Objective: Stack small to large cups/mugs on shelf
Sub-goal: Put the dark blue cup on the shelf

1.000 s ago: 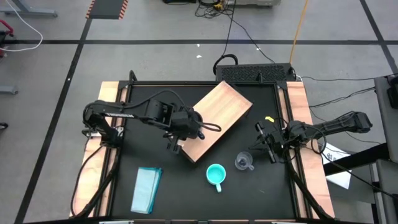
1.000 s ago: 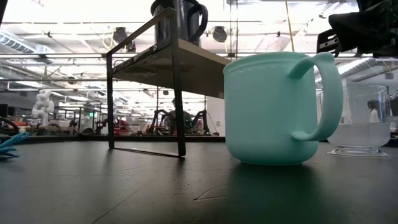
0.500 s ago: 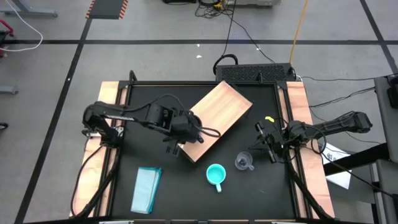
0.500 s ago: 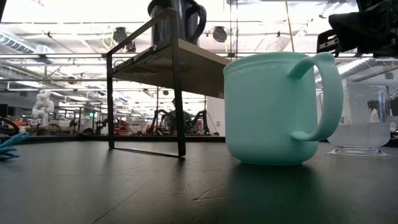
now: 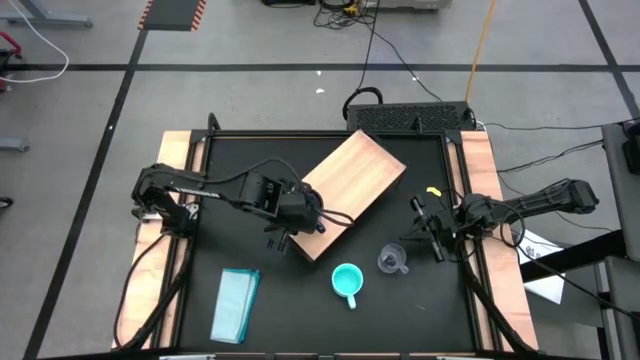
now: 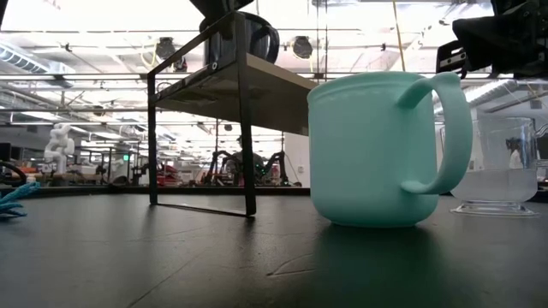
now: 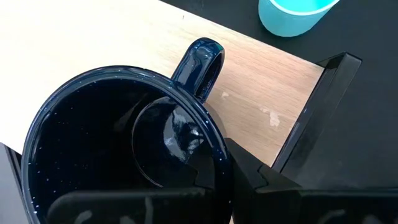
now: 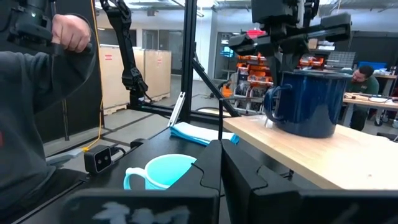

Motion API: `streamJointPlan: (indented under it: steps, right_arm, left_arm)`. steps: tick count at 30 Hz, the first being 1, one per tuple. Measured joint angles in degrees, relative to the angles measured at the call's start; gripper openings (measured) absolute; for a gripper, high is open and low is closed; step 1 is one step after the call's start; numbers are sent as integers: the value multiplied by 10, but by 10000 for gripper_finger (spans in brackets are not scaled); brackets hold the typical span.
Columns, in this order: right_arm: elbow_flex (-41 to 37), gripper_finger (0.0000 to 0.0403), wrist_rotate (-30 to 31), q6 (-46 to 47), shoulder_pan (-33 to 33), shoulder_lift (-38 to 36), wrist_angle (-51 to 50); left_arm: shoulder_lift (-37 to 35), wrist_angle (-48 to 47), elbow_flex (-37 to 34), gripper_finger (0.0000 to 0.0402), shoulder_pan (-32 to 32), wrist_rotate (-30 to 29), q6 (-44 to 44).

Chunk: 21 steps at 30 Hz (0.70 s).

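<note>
left gripper (image 5: pixel 300 215) fingers closed — on navy mug's rim | on shelf (image 5: pixel 350 190)

I see a glossy dark navy mug (image 7: pixel 118 155), speckled like enamel, on the shelf (image 7: pixel 93 43), whose top is pale, matt, grained wood on thin black metal legs (image 6: pixel 247 145). The turquoise mug (image 6: pixel 385 150) looks smooth and satiny. The small cup (image 6: pixel 501 167) is clear. The tabletop (image 6: pixel 171 257) is matt black.
</note>
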Motion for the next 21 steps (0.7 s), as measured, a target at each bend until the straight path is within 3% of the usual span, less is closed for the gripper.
streamJointPlan:
  steps: [14, 18, 21]
  right_arm:
    - [0, 0, 0, -1, 0, 0, 11]
    - [0, 0, 0, -1, 0, 0, 11]
    - [0, 0, 0, -1, 0, 0, 11]
  left_arm:
    - [0, -2, -1, 16, 0, 3, 2]
    - [1, -6, -2, 40, 0, 1, -6]
    - [2, -7, -2, 37, 0, 0, -8]
